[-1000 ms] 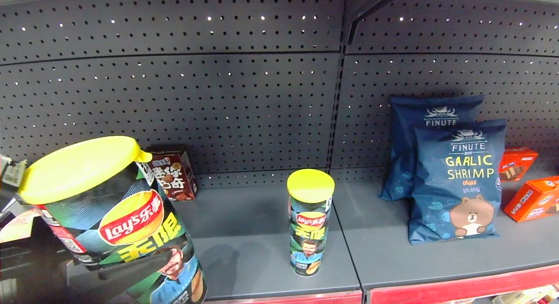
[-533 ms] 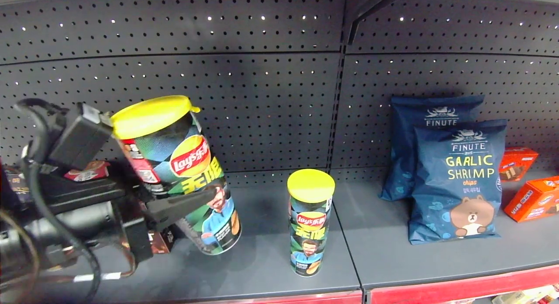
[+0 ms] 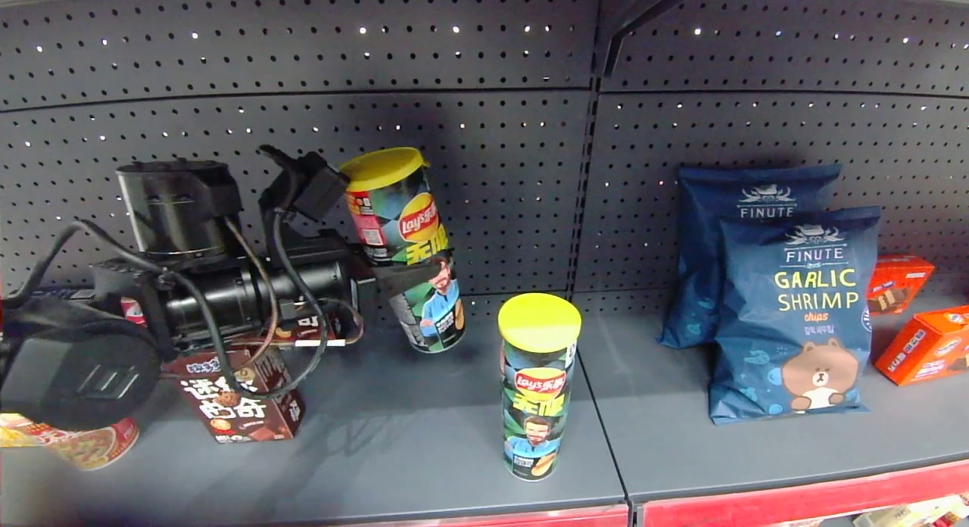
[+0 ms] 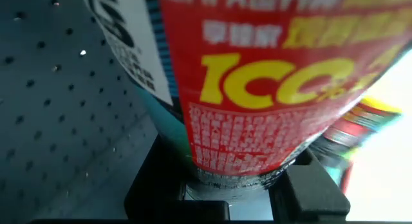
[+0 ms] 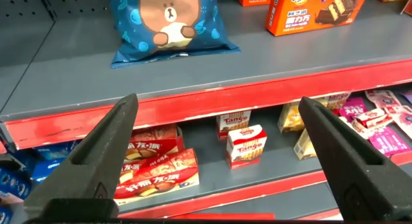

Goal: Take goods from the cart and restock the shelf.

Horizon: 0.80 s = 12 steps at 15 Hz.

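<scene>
The left end effector (image 3: 397, 273) clamped the glossy, yellow-lidded cylindrical chip can (image 3: 401, 232), tilted above the shelf (image 3: 424, 436) near the perforated back panel (image 3: 492, 171) after carrying it inward from the lower left, behind the standing twin can (image 3: 537, 383), while the right wrist view showed the right end effector (image 5: 217, 102) spread wide.

You had the left pincer (image 4: 232, 188) clamped on the chip can (image 4: 257, 89), with its black fingers (image 4: 308, 188) against the can's sides at about seven and five o'clock. The can's red panel with yellow print faced the camera, and a white printed strip ran beside it toward eleven o'clock. The shelf's dark perforated back panel (image 4: 58, 89) lay beyond the can at nine o'clock. A blurred, colourful patch sat at three o'clock.
</scene>
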Motion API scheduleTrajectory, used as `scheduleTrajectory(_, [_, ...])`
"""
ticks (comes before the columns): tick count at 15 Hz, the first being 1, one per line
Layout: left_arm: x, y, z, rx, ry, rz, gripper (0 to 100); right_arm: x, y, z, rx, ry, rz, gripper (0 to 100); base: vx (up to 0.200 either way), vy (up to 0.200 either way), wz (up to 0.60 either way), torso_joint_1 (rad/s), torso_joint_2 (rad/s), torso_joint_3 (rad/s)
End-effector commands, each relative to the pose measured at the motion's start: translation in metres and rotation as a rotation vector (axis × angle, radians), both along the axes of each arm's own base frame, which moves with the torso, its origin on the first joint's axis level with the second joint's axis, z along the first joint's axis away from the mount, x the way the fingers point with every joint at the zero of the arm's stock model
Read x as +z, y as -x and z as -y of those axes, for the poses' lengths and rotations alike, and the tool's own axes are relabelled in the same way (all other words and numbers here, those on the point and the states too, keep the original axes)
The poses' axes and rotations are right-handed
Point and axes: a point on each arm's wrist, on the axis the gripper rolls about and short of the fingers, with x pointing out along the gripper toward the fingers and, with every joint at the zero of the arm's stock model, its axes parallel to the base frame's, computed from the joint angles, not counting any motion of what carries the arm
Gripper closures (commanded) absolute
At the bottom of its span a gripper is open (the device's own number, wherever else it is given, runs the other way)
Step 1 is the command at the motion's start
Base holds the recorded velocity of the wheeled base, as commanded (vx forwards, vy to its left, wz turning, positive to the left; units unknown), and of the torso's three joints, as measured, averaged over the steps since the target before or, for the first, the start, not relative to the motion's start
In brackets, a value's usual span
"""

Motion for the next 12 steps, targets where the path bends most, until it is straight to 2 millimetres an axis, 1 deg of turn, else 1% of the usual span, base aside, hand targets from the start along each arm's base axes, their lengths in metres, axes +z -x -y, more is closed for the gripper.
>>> scheduleTrajectory(1, [-0.023,-0.031,0.010,-0.052,-0.030,-0.024,100,0.000,0.000,0.000,0.001,0.001,-0.004,0,0.000,0.000,0.00,0.000,0.00,0.000])
scheduleTrajectory(2, [-0.028,-0.039,0.014,-0.071,-0.044,-0.014,100,0.000,0.000,0.000,0.001,0.002,-0.004,0,0.000,0.000,0.00,0.000,0.00,0.000])
scheduleTrajectory(4, [-0.035,-0.044,0.020,-0.098,-0.048,-0.024,100,0.000,0.000,0.000,0.001,0.004,-0.003,0,0.000,0.000,0.00,0.000,0.00,0.000])
scheduleTrajectory(6, [-0.047,-0.052,0.023,-0.115,-0.075,-0.020,100,0.000,0.000,0.000,0.000,0.011,-0.006,0,0.000,0.000,0.00,0.000,0.00,0.000])
scheduleTrajectory(7, [-0.052,-0.057,0.025,-0.161,-0.083,-0.006,100,0.000,0.000,0.000,0.001,0.026,-0.006,0,0.000,0.000,0.00,0.000,0.00,0.000])
scheduleTrajectory(9, [-0.053,-0.064,0.029,-0.198,-0.077,0.006,100,0.000,0.000,0.000,0.002,0.043,-0.009,0,0.000,0.000,0.00,0.000,0.00,0.000])
scheduleTrajectory(12, [-0.060,-0.066,0.038,-0.224,-0.079,-0.004,100,0.000,0.000,0.000,0.002,0.043,-0.009,0,0.000,0.000,0.00,0.000,0.00,0.000])
